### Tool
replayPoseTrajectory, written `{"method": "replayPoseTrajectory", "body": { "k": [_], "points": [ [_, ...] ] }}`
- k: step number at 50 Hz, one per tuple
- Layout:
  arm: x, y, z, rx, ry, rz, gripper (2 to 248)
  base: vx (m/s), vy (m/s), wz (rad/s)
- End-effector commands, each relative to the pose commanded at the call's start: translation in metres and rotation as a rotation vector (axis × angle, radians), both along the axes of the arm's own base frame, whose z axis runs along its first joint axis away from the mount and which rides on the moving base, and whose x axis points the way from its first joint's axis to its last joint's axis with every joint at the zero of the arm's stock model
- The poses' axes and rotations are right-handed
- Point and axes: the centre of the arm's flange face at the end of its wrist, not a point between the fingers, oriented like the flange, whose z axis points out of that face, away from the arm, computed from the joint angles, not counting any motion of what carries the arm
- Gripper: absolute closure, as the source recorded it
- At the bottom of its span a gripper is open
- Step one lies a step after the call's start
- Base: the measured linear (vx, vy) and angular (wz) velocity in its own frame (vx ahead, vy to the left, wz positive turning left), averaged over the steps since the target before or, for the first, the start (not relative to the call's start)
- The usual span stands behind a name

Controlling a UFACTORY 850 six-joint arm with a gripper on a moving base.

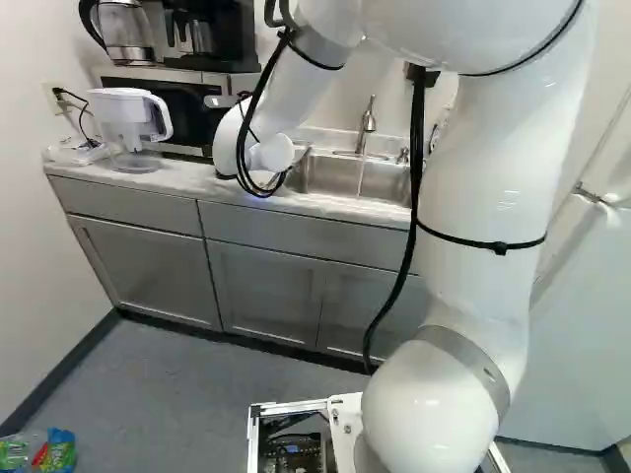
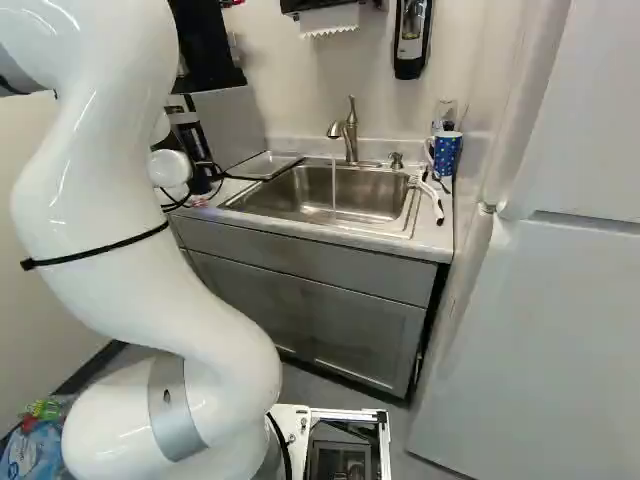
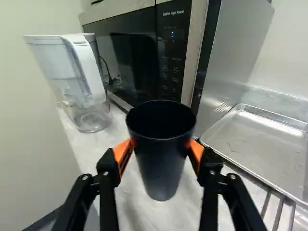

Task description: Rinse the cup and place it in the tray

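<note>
Blk cup (image 3: 161, 168) in jaws' grip; white print (image 3: 176, 13), microwave ctrl panel (image 3: 168, 48)

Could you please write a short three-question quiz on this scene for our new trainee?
1. Fill in the blank: The jaws hold the black cup between ____ pads.
2. Which is true of the faucet? (a) It is dry. (b) Water runs from it into the sink. (c) It lies on the floor.
3. True or false: The cup is outside the metal tray.
Key: 1 orange; 2 b; 3 true.
</note>
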Motion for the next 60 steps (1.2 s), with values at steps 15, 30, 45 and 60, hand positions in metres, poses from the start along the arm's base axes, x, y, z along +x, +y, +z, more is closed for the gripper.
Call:
{"method": "replayPoseTrajectory", "body": {
  "k": [15,30,45,60],
  "points": [
    [0.000,0.000,0.000,0.000,0.000,0.000,129,0.000,0.000,0.000],
    [-0.001,-0.001,0.006,0.006,-0.010,-0.001,129,0.000,0.000,0.000],
    [-0.004,-0.021,0.023,0.018,-0.033,-0.029,129,0.000,0.000,0.000],
    [-0.003,-0.045,0.040,0.031,-0.059,-0.068,129,0.000,0.000,0.000]
  ]
}}
